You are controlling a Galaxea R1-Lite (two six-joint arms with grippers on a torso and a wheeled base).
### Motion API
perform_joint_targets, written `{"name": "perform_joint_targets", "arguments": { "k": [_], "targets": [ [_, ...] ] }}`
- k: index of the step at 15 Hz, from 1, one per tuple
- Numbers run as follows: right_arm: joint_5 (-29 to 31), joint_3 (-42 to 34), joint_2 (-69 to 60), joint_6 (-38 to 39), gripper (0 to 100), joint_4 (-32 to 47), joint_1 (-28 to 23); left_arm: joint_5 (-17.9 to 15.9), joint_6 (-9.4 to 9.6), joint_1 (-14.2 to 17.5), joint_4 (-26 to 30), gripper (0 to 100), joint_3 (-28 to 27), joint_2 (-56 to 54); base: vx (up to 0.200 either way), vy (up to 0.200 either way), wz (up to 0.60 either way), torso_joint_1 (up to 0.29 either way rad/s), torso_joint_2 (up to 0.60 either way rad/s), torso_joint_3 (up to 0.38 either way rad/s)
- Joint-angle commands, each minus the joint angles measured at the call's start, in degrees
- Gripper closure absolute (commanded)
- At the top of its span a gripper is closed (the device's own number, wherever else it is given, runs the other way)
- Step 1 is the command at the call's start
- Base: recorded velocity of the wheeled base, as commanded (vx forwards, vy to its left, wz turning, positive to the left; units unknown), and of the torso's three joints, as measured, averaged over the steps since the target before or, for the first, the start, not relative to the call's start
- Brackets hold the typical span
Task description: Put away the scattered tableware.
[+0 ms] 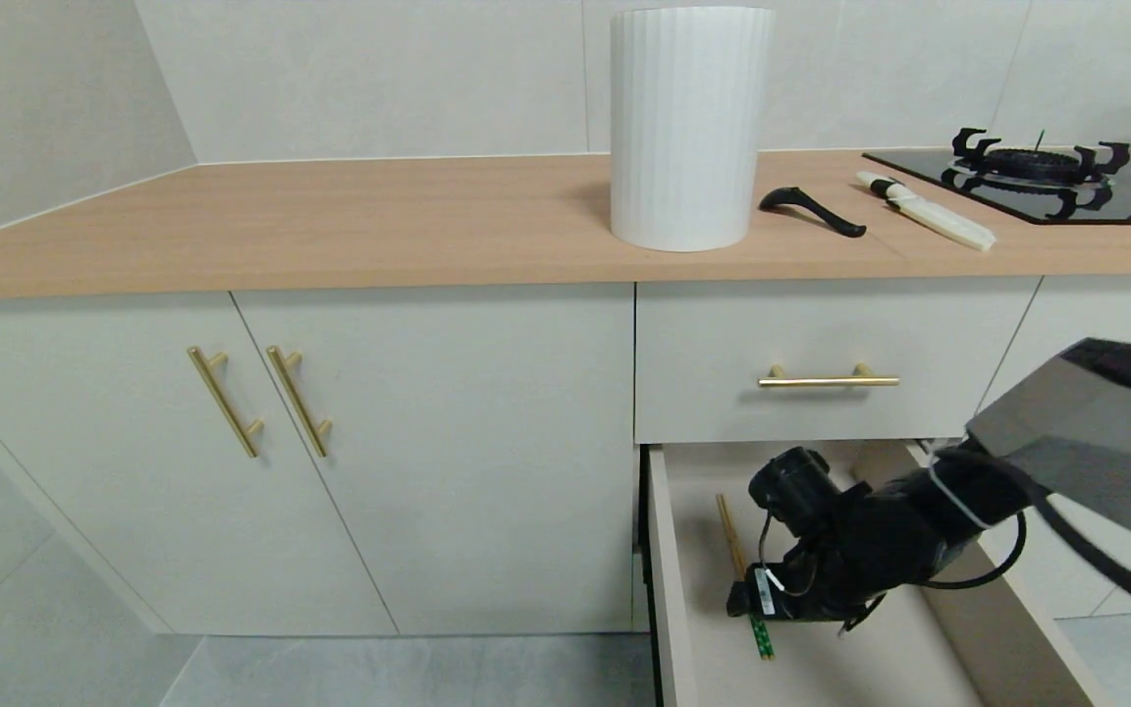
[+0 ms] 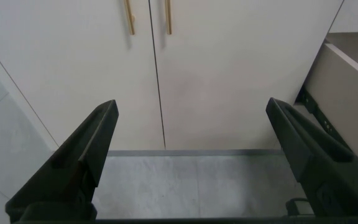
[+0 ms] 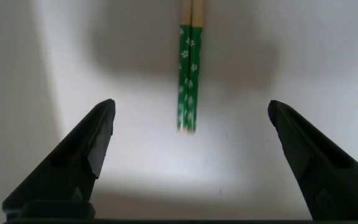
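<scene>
Chopsticks [image 3: 189,74] in open drawer [image 1: 691,560] | right claw [image 3: 191,106] spread wide, empty, over them

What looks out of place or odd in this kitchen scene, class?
A black spoon and a white knife lie loose and slanted on the counter, between the white container and the hob. The chopsticks lie in the open drawer, below the open right gripper. Nothing looks spilled or damaged.

kitchen | wooden countertop [image 1: 330,221] | gas hob [image 1: 1047,177] | cabinets [image 1: 330,442] | tiled wall [image 1: 379,69]
</scene>
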State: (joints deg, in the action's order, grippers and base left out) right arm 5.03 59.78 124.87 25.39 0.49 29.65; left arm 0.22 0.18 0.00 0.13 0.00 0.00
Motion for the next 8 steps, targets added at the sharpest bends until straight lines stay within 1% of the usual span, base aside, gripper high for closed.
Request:
{"name": "perform_joint_targets", "arguments": {
  "k": [1, 5, 8],
  "targets": [
    [-0.20, -0.37, -16.67, -0.34, 0, 7.42, -0.12, 0.04, -0.01, 0.00, -0.05, 0, 0.00, 0.00, 0.000, 0.000, 0.00, 0.000, 0.00, 0.000],
    [0.41, -2.13, -29.24, -3.68, 0, 8.48, -1.17, 0.04, -0.01, 0.00, 0.04, 0, 0.00, 0.00, 0.000, 0.000, 0.00, 0.000, 0.00, 0.000],
    [0.41, -3.01, -33.64, -6.41, 0, 8.04, -3.46, 0.04, -0.01, 0.00, 0.04, 0, 0.00, 0.00, 0.000, 0.000, 0.00, 0.000, 0.00, 0.000]
  ]
}}
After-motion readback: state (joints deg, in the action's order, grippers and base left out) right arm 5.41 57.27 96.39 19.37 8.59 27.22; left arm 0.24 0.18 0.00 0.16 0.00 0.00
